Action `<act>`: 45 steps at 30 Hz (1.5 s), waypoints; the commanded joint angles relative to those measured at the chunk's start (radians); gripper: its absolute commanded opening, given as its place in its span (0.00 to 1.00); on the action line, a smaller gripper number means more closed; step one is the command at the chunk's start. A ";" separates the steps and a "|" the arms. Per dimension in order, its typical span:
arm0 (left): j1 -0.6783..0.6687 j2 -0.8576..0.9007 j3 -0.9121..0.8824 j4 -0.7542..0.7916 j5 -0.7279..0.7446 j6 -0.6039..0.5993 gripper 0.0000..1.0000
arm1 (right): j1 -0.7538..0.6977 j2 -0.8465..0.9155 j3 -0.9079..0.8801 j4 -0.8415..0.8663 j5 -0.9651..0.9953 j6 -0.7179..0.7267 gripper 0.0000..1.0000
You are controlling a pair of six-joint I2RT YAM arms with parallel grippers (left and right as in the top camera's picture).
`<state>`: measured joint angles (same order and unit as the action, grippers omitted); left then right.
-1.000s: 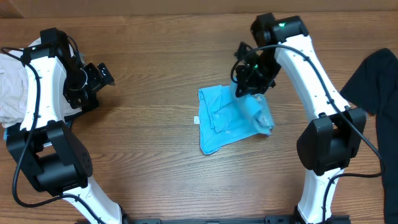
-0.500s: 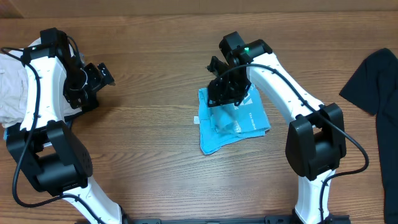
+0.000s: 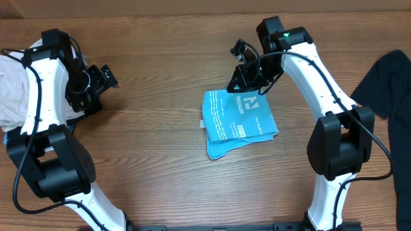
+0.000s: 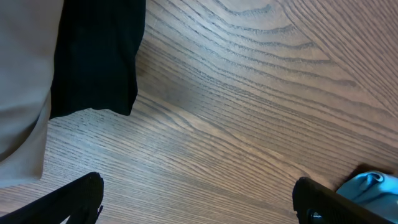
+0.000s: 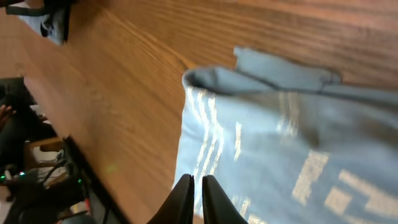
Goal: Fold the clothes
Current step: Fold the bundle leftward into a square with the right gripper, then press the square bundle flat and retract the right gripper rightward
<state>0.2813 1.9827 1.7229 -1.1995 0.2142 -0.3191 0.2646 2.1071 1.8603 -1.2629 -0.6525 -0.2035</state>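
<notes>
The sky-blue T-shirt lies folded into a small rectangle at the table's middle, white print facing up. It fills the lower right of the right wrist view, and a corner shows in the left wrist view. My right gripper hovers well above the shirt's far edge, its fingers nearly together and holding nothing. My left gripper is open and empty at the far left, well away from the shirt; its fingers frame bare wood.
A cream-beige garment lies at the left edge, also seen in the left wrist view. A black garment lies at the right edge. The wooden table surrounds the shirt.
My right gripper carried the shirt's right part leftward over the rest, let it go, and moved back to the far edge. The shirt now lies flat with print up. The left arm stayed still.
</notes>
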 commanded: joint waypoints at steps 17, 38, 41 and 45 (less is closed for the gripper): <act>0.000 0.009 0.003 0.001 0.012 0.001 1.00 | 0.068 -0.003 -0.240 0.565 0.196 0.107 0.13; 0.000 0.009 0.003 0.001 0.012 0.001 1.00 | 0.060 0.068 -0.140 0.360 -0.023 0.140 0.11; 0.000 0.009 0.003 0.001 0.012 0.001 1.00 | 0.091 0.166 -0.140 0.461 -0.023 0.200 0.10; 0.000 0.009 0.003 0.001 0.012 0.001 1.00 | 0.068 0.185 -0.133 0.529 -0.037 0.205 0.06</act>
<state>0.2813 1.9827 1.7229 -1.1992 0.2142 -0.3195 0.3561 2.2982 1.7073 -0.7601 -0.6662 -0.0189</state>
